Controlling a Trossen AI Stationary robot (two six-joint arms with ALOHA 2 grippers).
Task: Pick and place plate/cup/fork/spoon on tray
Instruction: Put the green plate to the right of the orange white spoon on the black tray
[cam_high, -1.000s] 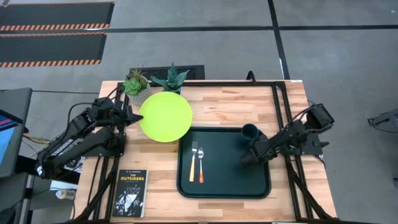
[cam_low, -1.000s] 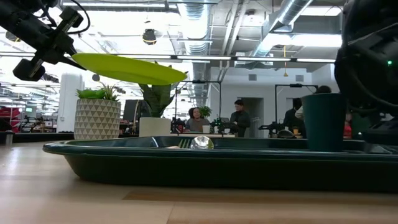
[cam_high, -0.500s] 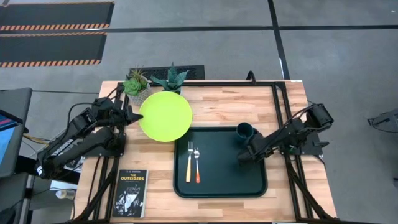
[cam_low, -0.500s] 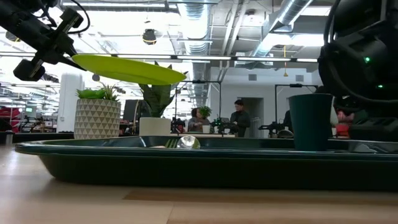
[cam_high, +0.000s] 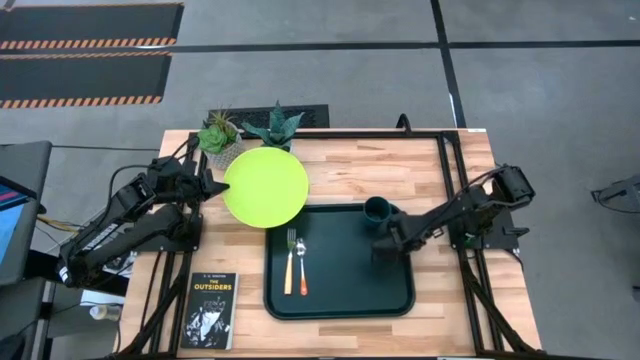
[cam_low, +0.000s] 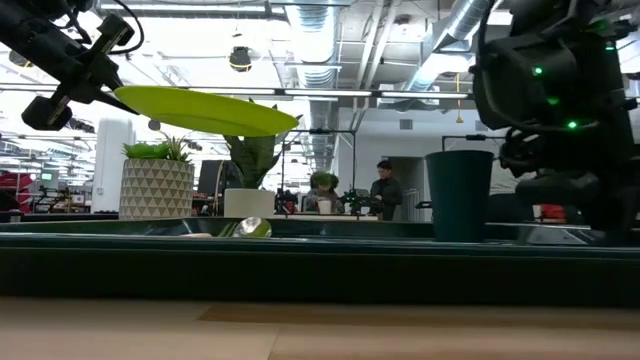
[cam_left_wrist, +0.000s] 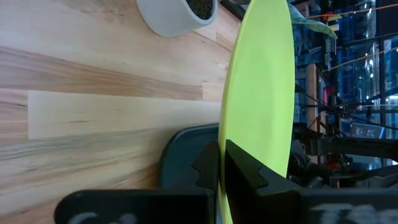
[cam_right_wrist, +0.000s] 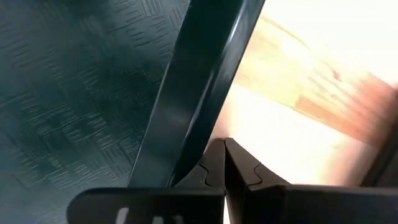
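Observation:
The lime-green plate (cam_high: 266, 187) is in the air over the table's far left, held by my left gripper (cam_high: 214, 187); the low view shows it (cam_low: 200, 108) well above the table. The dark green tray (cam_high: 340, 300) lies flat on the table. The teal cup (cam_high: 377, 210) stands upright by its far rim. The yellow-handled fork (cam_high: 290, 263) and the red-handled spoon (cam_high: 302, 268) lie side by side on its left part. My right gripper (cam_high: 390, 243) is shut on nothing, against the outside of the tray's right side. My left gripper pinches the plate's left rim (cam_left_wrist: 227, 134) between its two fingers, coming level from the table's left side. The plate is lifted clear, nearly level, its right side a little lower. My right gripper presses against the tray's raised rim (cam_right_wrist: 193, 134) on its right side with its two shut fingers, slanting down from the table's right. Both fingers are on the tray's outer side. The tray's base stays on the table.
Two potted plants (cam_high: 220, 140) (cam_high: 275, 125) stand at the far edge behind the plate. A black book (cam_high: 212, 308) lies at the near left corner. People show in the room beyond the table (cam_low: 385, 190).
My right gripper has gone toward the table's left edge, still shut and empty, pushing the tray's rim from outside. The tray has slid left along the table with the cup, fork and spoon on it. The plate and my left gripper have kept still.

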